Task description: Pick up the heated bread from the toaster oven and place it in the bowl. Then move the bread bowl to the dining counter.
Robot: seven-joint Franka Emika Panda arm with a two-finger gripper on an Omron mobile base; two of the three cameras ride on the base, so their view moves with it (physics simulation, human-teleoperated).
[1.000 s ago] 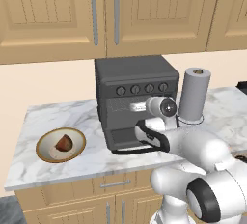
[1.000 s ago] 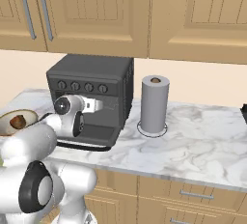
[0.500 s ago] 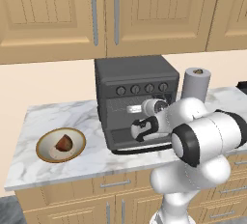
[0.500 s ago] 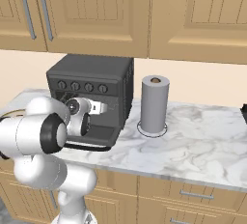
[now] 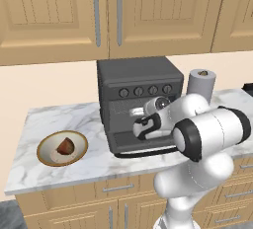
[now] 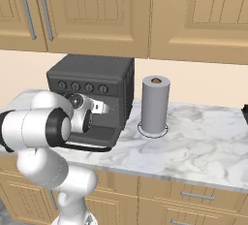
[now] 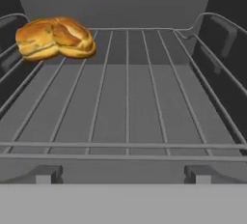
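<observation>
The toaster oven (image 5: 136,95) stands on the marble counter with its door (image 5: 143,148) dropped down. My gripper (image 5: 138,126) is at the oven mouth, pointing inside, open with nothing between its fingers; it is seen from the other side as gripper (image 6: 103,107). In the hand view the heated bread (image 7: 55,37), golden-orange and knobbly, lies at the back left of the wire rack (image 7: 128,97), well ahead of my gripper (image 7: 123,175) and to its left. The bowl (image 5: 45,155) sits left of the oven and holds a dark brown chunk (image 5: 64,146). The dining counter is out of view.
A grey paper-towel roll (image 6: 155,104) stands upright just right of the oven (image 6: 92,86). The rack's raised side rails (image 7: 219,49) and the oven walls close in on both sides. The counter's front edge (image 5: 74,186) runs just below the bowl.
The arm has swung round and its elbow now bulks in front of the oven's right side. The hand has stayed at about the height of the oven opening. The gripper stayed open.
</observation>
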